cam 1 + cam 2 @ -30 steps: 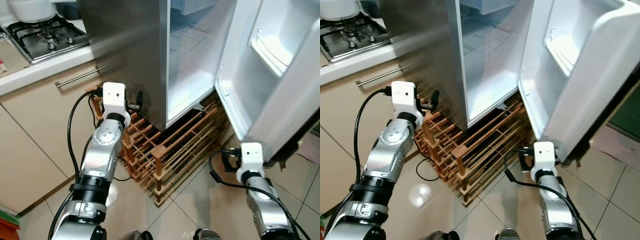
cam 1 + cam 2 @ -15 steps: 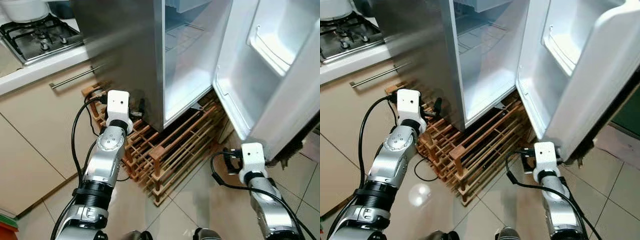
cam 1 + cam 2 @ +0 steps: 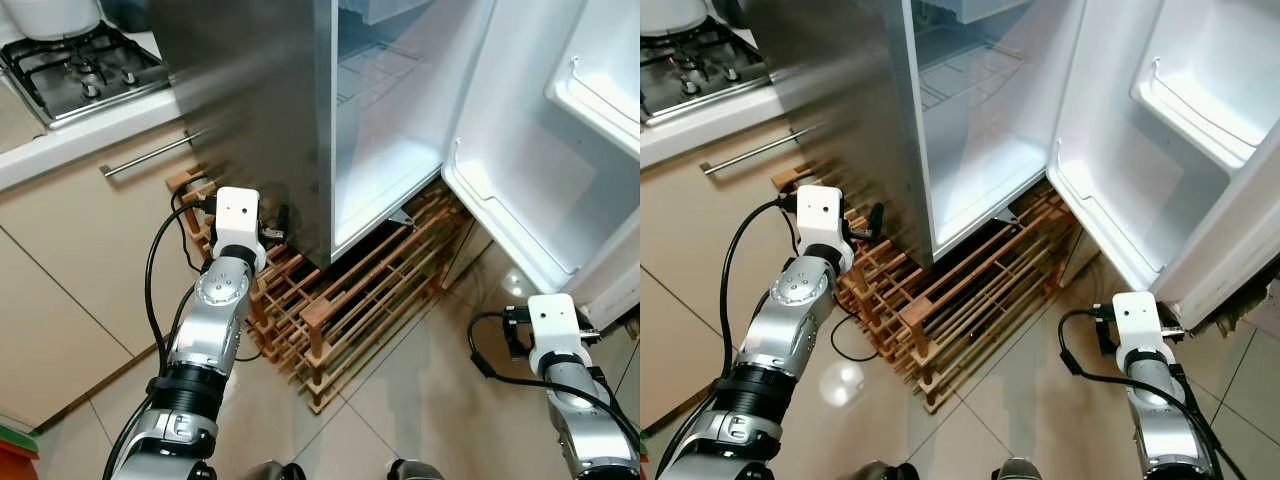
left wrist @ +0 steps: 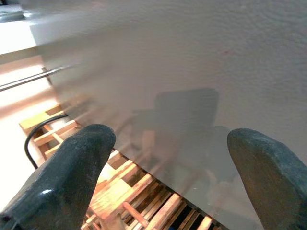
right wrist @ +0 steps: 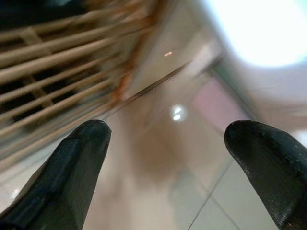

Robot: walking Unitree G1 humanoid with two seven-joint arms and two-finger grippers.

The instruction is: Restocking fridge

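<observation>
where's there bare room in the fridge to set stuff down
The white floor of the fridge compartment is bare, between the steel side wall and the open door. The lower door shelf looks bare too. Below, the wooden rack crowds the floor.

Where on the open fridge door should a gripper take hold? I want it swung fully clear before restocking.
Judging from its pose, the free outer edge of the fridge door is best, just above the right gripper, which is open. Come from below and the robot's right, fingers around the edge's thickness. It lies farthest from the hinge side by the fridge, so pulling there should turn it most easily.
</observation>
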